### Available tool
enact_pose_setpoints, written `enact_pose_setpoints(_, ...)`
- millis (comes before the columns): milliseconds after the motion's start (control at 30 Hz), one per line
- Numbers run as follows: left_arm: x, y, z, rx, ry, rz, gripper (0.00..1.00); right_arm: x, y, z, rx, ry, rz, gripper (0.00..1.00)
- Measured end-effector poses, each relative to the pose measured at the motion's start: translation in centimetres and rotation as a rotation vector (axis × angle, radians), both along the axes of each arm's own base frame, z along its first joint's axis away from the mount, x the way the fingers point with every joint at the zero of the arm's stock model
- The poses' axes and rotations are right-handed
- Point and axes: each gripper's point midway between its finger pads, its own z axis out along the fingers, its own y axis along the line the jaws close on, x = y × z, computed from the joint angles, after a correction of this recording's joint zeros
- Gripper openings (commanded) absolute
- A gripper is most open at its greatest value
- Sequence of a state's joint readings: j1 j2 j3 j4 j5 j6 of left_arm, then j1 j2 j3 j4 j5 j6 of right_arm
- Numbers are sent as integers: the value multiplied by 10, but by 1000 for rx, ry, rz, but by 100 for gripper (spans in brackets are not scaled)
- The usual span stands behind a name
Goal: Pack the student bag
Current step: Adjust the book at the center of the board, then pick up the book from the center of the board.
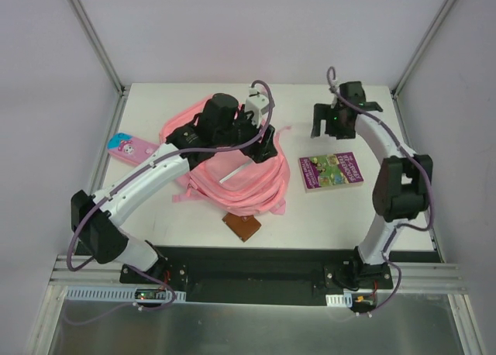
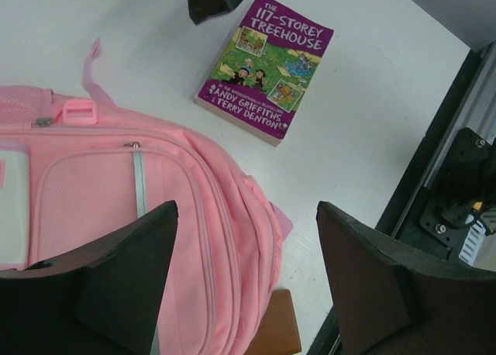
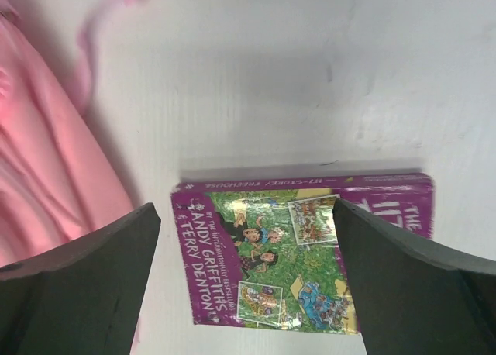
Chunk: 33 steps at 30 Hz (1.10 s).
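Bright, even overhead light washes the table (image 1: 325, 223) white in the top view; shadows are faint. The left wrist view is crisp, the book (image 2: 267, 64) title legible. The right wrist view is soft, the bag (image 3: 39, 153) blurred at the left edge, a shadow above the book.

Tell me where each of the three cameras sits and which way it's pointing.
Top external: fixed above and behind the arms, looking down on the table; both arms and their bases show.
Left wrist: on the left arm, above the student bag, looking down across it; the open left gripper frames the view.
Right wrist: on the right arm, looking down at a slant at the book; the open right gripper shows.
Shared: all three views show the book and the bag.
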State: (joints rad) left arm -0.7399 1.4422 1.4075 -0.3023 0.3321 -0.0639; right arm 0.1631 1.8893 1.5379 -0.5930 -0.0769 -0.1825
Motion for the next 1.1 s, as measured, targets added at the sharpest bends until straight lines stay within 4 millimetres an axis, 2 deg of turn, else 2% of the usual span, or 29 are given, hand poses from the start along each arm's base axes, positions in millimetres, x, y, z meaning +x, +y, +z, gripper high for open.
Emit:
enact_pose_setpoints(67,7,-7,-1,-4,-4,-3,76,7,-10,37,68,-103,-84,96)
enact_pose_setpoints(133,18,-19,-4,-8,-4,-10,78,11,-29,70,123,-198,-189,96)
enact_pose_setpoints(200,28,-31,-8,-13,3,-24,80,3,-49,91,167,-271,-302,96)
enact_pose_setpoints(233,34,-40,-10,-17,5,-34,82,-5,-57,93,180,-287,-348,96)
enact_pose_setpoints(267,41,-49,-13,-22,10,-48,88,-20,-64,90,199,-295,-406,96)
enact_pose_setpoints(333,54,-65,-20,-28,15,-65,92,-49,-69,75,223,-266,-484,96)
enact_pose_setpoints(433,72,-90,-36,-37,35,-98,99,-96,-78,39,263,-197,-612,96)
enact_pose_setpoints(500,80,-104,-48,-43,51,-127,99,-119,-87,21,287,-175,-693,96)
enact_pose_setpoints(600,89,-123,-62,-62,68,-172,99,-144,-92,13,325,-189,-766,96)
enact_pose_setpoints(767,101,-150,-90,-101,108,-230,99,-157,-83,17,418,-262,-795,96)
enact_pose_setpoints(967,102,-168,-143,-117,217,-272,99,-171,-73,-15,492,-202,-843,96)
enact_pose_setpoints(1100,99,-174,-175,-130,303,-280,99,-167,-69,-19,543,-190,-860,96)
